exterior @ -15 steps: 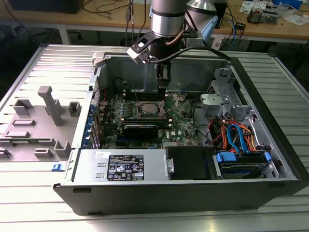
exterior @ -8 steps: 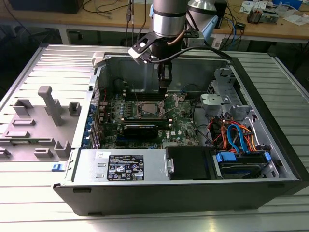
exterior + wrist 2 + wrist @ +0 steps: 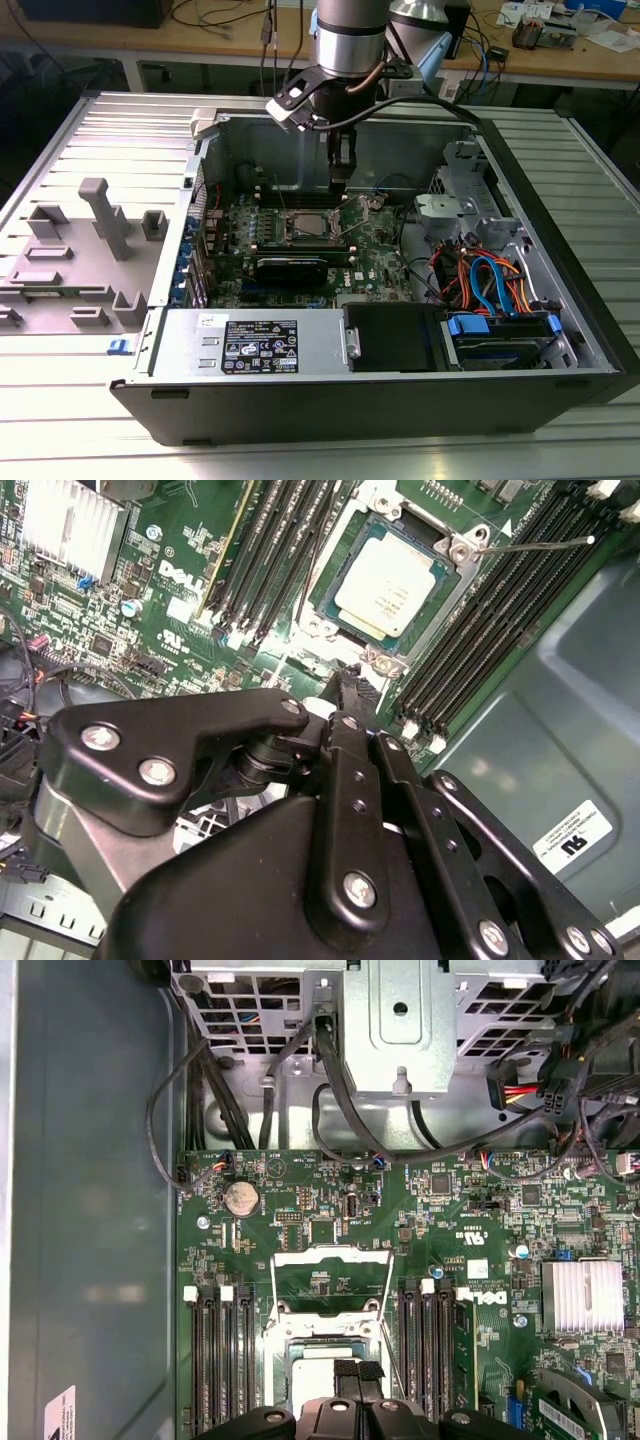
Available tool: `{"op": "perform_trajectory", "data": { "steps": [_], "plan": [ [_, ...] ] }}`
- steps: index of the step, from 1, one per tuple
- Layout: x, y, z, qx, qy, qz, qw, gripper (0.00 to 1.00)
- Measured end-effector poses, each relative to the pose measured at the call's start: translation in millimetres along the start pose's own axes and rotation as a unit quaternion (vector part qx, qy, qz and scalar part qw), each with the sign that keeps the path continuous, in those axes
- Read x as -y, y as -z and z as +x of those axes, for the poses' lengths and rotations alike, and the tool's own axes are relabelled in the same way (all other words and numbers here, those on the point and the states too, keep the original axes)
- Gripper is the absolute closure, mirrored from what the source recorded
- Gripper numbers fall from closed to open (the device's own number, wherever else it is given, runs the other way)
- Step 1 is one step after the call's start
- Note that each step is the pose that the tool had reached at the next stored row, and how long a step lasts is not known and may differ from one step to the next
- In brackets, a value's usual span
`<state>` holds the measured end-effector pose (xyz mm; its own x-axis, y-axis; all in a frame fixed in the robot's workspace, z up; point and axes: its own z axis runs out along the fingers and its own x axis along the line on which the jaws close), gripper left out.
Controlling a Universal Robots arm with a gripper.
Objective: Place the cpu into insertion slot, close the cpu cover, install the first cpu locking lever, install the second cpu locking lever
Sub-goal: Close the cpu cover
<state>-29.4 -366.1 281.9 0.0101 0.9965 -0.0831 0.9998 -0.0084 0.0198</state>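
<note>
wooden workbenches point(image 3: 150, 45) strewn with cables close off the room behind a ribbed metal table point(image 3: 80, 420). on the table an open computer case point(image 3: 400, 395) lies on its side. the arm point(image 3: 350, 40) reaches down into it from above, over the green circuit board point(image 3: 380, 250).

the gripper point(image 3: 340, 170) hangs well above the board, and its fingertips point(image 3: 345, 1368) look pressed together with nothing between them.

the insertion slot point(image 3: 340, 575) sits between 2 banks of long black memory slots point(image 3: 222, 1360). in the first wrist view the cpu cover point(image 3: 332, 1254) is swung open off the slot. bare board shows through its cut-out, and it lies on the side of the slot toward the coin battery point(image 3: 240, 1197).

the cpu point(image 3: 392, 583) already rests flat in the slot with its dull metal top up. so step 1 looks done and the cover is not yet shut.

the relation that counts is this: the fingertips hover well above the board on the cover-hinge side of the cpu, between the chip and the open cover. the cover's hinge line appears to run crosswise to the memory slots. whether the tips touch anything cannot be told.

1 thin locking lever point(image 3: 535, 544) sticks out, unlatched, from a corner of the slot, and it runs alongside the memory slots there.
</note>
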Motion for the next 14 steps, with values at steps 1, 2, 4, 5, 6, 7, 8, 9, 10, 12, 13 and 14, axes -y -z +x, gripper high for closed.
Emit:
{"op": "perform_trajectory", "data": {
  "steps": [1, 2, 4, 5, 6, 7, 8, 9, 10, 12, 13, 14],
  "plan": [
    [-0.5, 0.0, 0.0, 0.0, 0.0, 0.0, 1.0, 0.89],
    [-1.7, -0.1, 0.0, 0.0, 0.0, 0.0, 1.0, 0.89],
    [-4.4, -0.1, 0.1, 0.0, 0.0, 0.0, 1.0, 0.89],
    [-5.4, -0.1, 0.1, 0.0, 0.0, 0.0, 1.0, 0.89],
    [-6.6, -0.1, 0.1, 0.0, 0.0, 0.0, 1.0, 0.89],
    [-7.7, -0.2, 0.1, 0.0, 0.0, 0.0, 1.0, 0.89],
    [-8.7, -0.2, 0.1, 0.0, 0.0, 0.0, 1.0, 0.89],
    [-10.7, -0.2, 0.2, 0.0, 0.0, 0.0, 1.0, 0.89],
    [-11.8, -0.2, 0.2, 0.0, 0.0, 0.0, 1.0, 0.89],
    [-13.9, -0.3, 0.2, 0.0, 0.0, 0.0, 1.0, 0.89],
    [-14.8, -0.3, 0.2, 0.0, 0.0, 0.0, 1.0, 0.89],
    [-15.9, -0.3, 0.3, 0.0, 0.0, 0.0, 1.0, 0.89]
  ]
}}
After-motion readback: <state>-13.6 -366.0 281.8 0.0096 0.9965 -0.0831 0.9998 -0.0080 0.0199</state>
